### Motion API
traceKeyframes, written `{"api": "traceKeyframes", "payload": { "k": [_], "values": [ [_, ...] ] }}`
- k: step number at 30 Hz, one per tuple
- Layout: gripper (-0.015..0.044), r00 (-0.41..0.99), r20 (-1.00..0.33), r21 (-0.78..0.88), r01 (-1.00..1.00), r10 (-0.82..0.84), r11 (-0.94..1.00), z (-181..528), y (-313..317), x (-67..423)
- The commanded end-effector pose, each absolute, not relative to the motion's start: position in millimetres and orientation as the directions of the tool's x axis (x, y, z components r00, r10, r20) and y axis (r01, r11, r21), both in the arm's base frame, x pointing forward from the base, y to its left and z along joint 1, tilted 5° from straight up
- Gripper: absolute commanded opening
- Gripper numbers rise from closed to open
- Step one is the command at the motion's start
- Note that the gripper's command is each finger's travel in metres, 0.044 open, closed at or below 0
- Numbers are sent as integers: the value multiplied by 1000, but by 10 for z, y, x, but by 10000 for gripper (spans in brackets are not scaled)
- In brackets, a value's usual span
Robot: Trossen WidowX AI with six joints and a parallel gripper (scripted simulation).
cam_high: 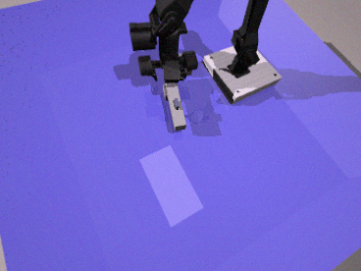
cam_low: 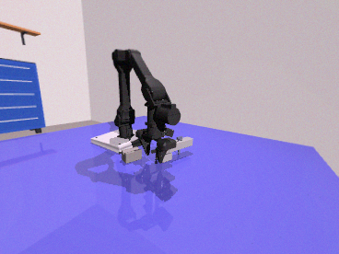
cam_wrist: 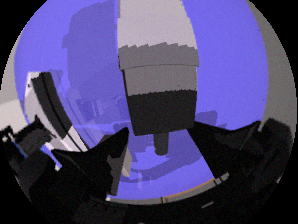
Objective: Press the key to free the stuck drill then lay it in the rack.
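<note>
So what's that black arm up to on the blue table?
The black arm has its gripper lowered over one end of a pale grey block lying on the blue table. Its fingers are spread and hold nothing yet. The wrist view shows a dark piece with a short stub at that end of the block. A lighter rectangular patch on the table sits apart from the block, with nothing on it.

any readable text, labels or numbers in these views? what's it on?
None readable in any view.
The gray block holding the drill, the arm's base plate, the pale patch and the blue cabinet show no lettering.
The wrist view has only blurred flecks near the fingers, too small to read.
</note>
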State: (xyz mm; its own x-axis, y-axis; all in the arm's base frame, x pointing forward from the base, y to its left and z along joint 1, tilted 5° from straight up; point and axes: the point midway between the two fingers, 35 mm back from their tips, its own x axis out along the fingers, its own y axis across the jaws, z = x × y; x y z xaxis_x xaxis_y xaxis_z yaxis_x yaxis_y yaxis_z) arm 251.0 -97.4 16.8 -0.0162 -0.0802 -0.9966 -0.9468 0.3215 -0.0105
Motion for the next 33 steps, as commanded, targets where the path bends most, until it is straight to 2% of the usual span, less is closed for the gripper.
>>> {"api": "traceKeyframes", "payload": {
  "k": [1, 11, 18, 33],
  "values": [
    [309, -15, -997, -12, -947, -81, 322, 176, -976, 2514],
    [46, -15, -997, -12, -947, -81, 322, 176, -976, 2514],
    [0, -15, -997, -12, -947, -81, 322, 176, -976, 2514],
    [0, -21, -996, -7, -945, -83, 327, 188, -1136, 2450]
  ]
}}
